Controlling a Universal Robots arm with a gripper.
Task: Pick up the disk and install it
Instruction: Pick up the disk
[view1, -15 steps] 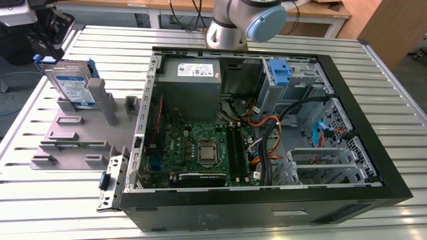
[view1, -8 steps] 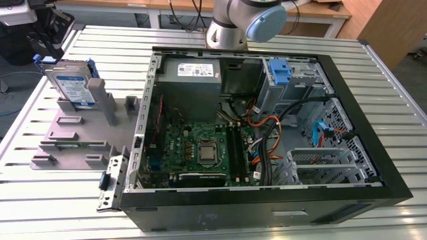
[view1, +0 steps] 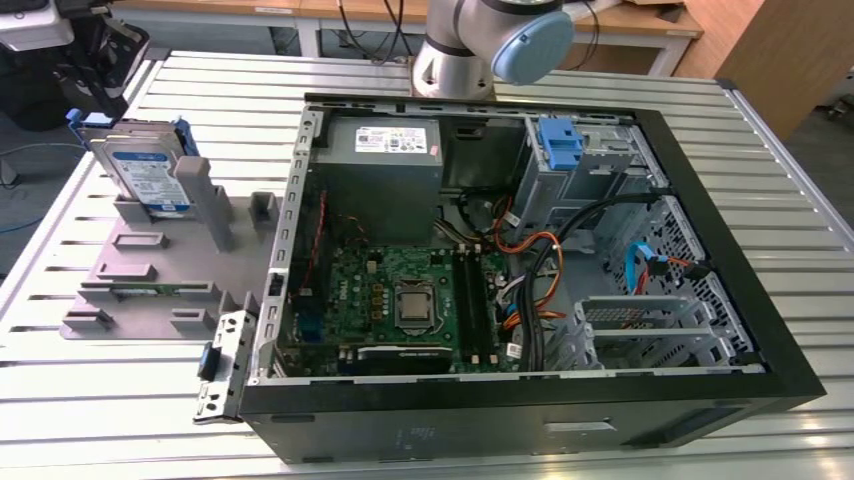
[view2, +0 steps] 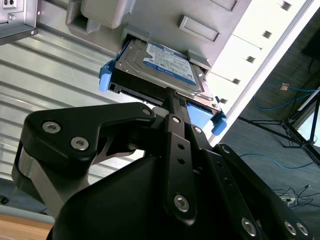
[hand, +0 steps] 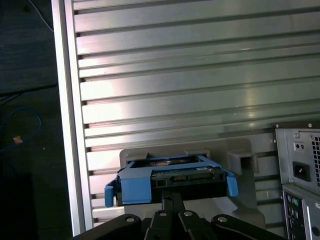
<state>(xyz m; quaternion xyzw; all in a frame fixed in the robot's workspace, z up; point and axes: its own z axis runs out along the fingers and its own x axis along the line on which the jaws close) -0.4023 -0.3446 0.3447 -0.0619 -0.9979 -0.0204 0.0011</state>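
One slatted metal surface (view1: 240, 80) carries everything. On it lies one open computer case (view1: 467, 425), taking up most of the exterior view's right. Inside I count one green motherboard (view1: 400, 300), one grey power-supply box (view1: 380, 150) and one blue tab (view1: 561, 140) in the drive bay. My arm (view1: 487, 45) at the disk reaches in from the exterior view's upper left. Just beside the case, on the exterior view's left, sits one grey slotted holder (view1: 147, 270). One disk (view1: 144, 172) stands on edge at the holder's far end, outside the case, label up and blue frame around it. In both wrist views the disk (view2: 165, 62) (hand: 175, 180) lies straight ahead of my end effector (view2: 171, 94) (hand: 171, 196). Its two fingers are drawn narrow, close together, tips at the disk's near edge. I cannot tell whether they touch it.
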